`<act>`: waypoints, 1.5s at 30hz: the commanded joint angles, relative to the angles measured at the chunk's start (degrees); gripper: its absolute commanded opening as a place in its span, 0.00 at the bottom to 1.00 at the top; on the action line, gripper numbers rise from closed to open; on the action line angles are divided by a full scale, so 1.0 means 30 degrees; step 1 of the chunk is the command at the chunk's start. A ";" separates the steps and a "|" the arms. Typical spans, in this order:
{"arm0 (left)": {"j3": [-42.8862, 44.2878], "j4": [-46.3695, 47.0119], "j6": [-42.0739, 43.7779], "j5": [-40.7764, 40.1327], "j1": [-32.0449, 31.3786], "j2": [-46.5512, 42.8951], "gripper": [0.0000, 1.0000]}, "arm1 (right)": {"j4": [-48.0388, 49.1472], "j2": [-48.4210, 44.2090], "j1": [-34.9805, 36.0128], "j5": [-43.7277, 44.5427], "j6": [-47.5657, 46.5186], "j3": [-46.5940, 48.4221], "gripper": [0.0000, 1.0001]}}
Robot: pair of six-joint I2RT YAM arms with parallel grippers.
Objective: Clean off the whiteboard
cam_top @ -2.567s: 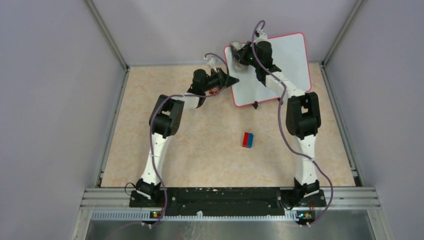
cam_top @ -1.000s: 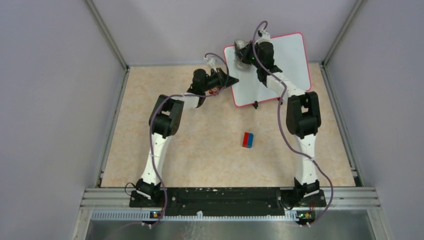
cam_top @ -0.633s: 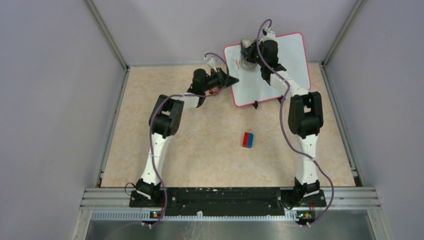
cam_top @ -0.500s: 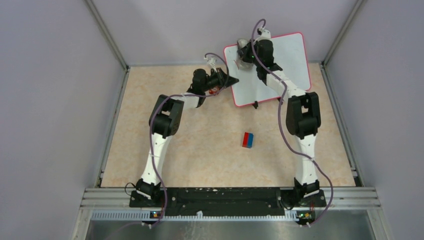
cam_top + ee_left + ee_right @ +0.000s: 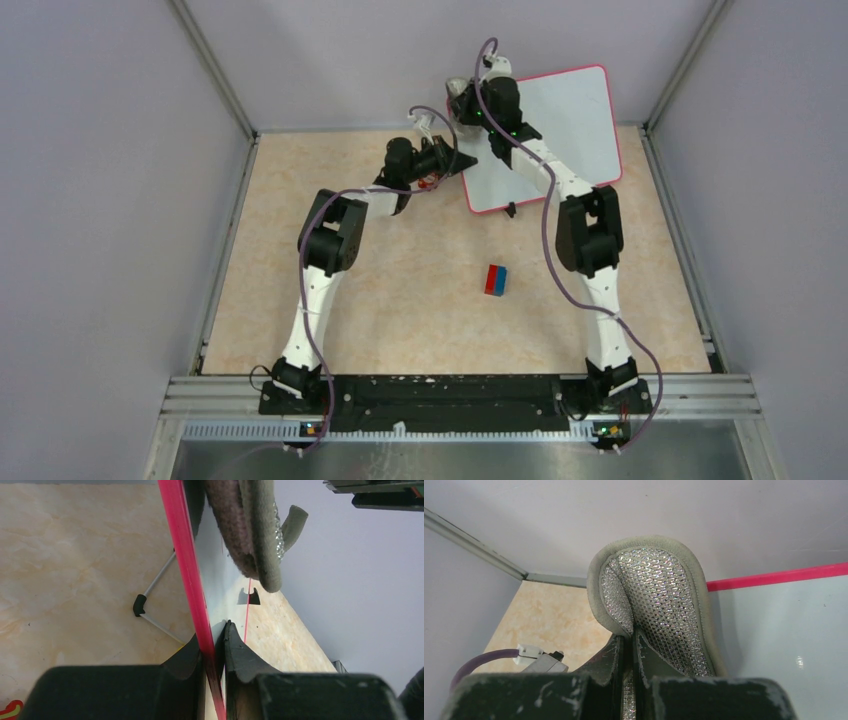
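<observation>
The beige table [image 5: 400,290] is carrying the whiteboard [image 5: 575,120], which is standing propped at its far edge, right of centre. The left gripper [image 5: 214,636] is pinching the board's red-pink left edge between nearly closed jaws, while the right gripper [image 5: 628,640] is clamping a grey, silver-meshed scrub pad [image 5: 654,590] at the board's upper left corner. A small red-and-blue block [image 5: 496,280] is lying well apart, nearer the arm bases.

The beige marbled counter [image 5: 400,300] is carrying a red-and-blue block [image 5: 496,279] lying near its middle, while the whiteboard [image 5: 570,120] is standing on it at the far right.
</observation>
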 commanded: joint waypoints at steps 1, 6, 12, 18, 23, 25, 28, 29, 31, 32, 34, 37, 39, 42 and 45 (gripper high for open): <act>-0.0468 -0.1830 0.4113 -0.1033 0.0471 -0.0086 0.00 | -0.2863 0.0836 -0.1083 0.1516 -0.0109 -0.0114 0.00; -0.0483 -0.1829 0.4134 -0.1023 0.0500 -0.0100 0.00 | -0.3525 0.0249 -0.2574 0.2662 0.0092 -0.1325 0.00; -0.0454 -0.1800 0.4108 -0.1014 0.0514 -0.0056 0.00 | -0.3272 -0.1039 -0.2948 0.4003 -0.0330 -0.3517 0.00; -0.0319 -0.1799 0.4027 -0.1002 0.0499 0.0091 0.00 | -0.2020 -0.1595 -0.1864 0.2308 0.0053 -0.4515 0.00; -0.0190 -0.1887 0.4016 -0.0948 0.0501 0.0166 0.00 | -0.1221 -0.1237 0.0392 0.1267 0.0121 -0.4009 0.00; -0.0190 -0.1924 0.4060 -0.0961 0.0517 0.0152 0.00 | -0.0791 -0.1168 0.1008 0.0739 0.0385 -0.4033 0.00; -0.0218 -0.1938 0.4112 -0.0964 0.0503 0.0114 0.00 | -0.0413 -0.1156 0.1233 0.0262 0.0695 -0.4138 0.00; -0.0212 -0.1938 0.4107 -0.0963 0.0511 0.0119 0.00 | -0.0422 -0.1186 0.1238 0.0246 0.0769 -0.4200 0.00; -0.0219 -0.1918 0.4113 -0.0958 0.0517 0.0146 0.00 | -0.0362 -0.1361 0.1209 0.0506 0.0633 -0.4507 0.00; -0.0205 -0.1920 0.4114 -0.0962 0.0502 0.0149 0.00 | -0.0412 -0.1424 0.1121 0.0724 0.0476 -0.4630 0.00; -0.0219 -0.1944 0.4106 -0.0978 0.0499 0.0120 0.00 | -0.0549 -0.1720 0.0551 0.1010 0.0535 -0.5165 0.00; -0.0249 -0.1920 0.4107 -0.0973 0.0503 0.0113 0.00 | 0.0563 -0.2408 -0.1065 0.0456 0.1572 -0.7080 0.00; -0.0249 -0.1903 0.4091 -0.0974 0.0499 0.0133 0.00 | 0.0816 -0.2889 -0.2417 0.0432 0.2306 -0.8203 0.00; -0.0223 -0.1859 0.4027 -0.0944 0.0507 0.0149 0.00 | 0.0698 -0.3212 -0.3705 0.0710 0.2668 -0.9245 0.00; -0.0270 -0.1843 0.4048 -0.0945 0.0499 0.0096 0.00 | 0.0380 -0.3469 -0.4180 0.1259 0.2493 -0.9604 0.00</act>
